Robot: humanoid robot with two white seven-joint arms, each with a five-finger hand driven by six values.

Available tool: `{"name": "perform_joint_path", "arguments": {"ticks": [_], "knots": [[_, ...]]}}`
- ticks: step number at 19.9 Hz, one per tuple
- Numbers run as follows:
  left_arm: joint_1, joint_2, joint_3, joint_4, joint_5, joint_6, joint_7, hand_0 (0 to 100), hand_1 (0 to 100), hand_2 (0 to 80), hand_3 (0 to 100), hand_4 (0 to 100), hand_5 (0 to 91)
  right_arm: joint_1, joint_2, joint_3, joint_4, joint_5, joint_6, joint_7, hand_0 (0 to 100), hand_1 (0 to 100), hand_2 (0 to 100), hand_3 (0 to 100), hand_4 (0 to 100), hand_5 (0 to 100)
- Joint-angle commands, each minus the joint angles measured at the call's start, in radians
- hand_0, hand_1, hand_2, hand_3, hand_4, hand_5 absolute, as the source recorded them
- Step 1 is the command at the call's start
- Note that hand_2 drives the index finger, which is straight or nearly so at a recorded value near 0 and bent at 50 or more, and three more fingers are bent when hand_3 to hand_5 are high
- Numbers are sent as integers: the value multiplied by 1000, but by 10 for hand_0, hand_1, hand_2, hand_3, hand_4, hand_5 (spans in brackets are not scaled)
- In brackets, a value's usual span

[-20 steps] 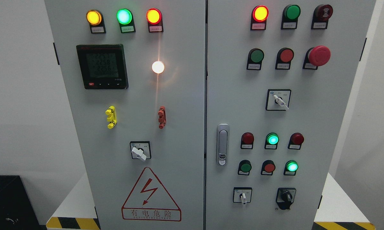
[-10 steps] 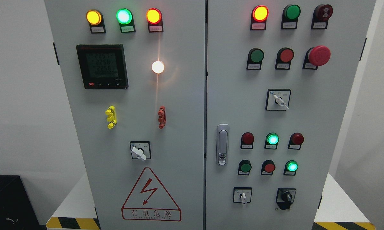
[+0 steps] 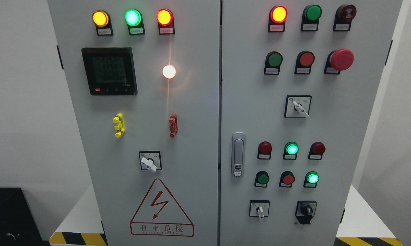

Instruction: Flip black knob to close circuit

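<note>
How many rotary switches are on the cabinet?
4. White-handled switch on the left door; white-handled switch at mid right door; white-handled switch at its bottom; black knob beside that. None seems hidden.

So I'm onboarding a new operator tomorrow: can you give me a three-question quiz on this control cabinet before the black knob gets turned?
1. True or false: a robot hand is already on the black knob.
2. Which door carries the black knob? A) left door B) right door, bottom right C) right door, top row
3. Fill in: the control directly left of the black knob is a selector switch with a ____ handle.

Key:
1. False; no hand is in view.
2. B, below the lit green lamp.
3. White.
</note>
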Motion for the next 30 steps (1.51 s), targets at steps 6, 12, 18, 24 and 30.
{"name": "perform_joint_path", "arguments": {"ticks": [6, 12, 18, 24, 30], "knots": [[22, 0, 0, -23, 0, -1, 0, 120, 556, 0, 0, 0, 0, -18, 2, -20, -239, 20, 52, -10, 0, 0, 864, 1000, 854, 888], [22, 0, 0, -23, 0, -1, 0, 120, 556, 0, 0, 0, 0, -46, 4, -20, -279, 18, 92, -10, 0, 0, 864, 1000, 855, 890], [22, 1, 0, -23, 0, -1, 0, 120, 556, 0, 0, 0, 0, -87, 5, -20, -293, 20, 118, -3, 0, 0, 864, 1000, 855, 892], [22, 1, 0, -23, 0, -1, 0, 120, 556, 0, 0, 0, 0, -132, 8, -20, -299, 24, 164, 2, 0, 0, 862, 1000, 857, 897], [22, 1, 0, -23, 0, -1, 0, 120, 556, 0, 0, 0, 0, -193, 11, -32, -296, 40, 173, 5, 0, 22, 863, 1000, 862, 901]]}}
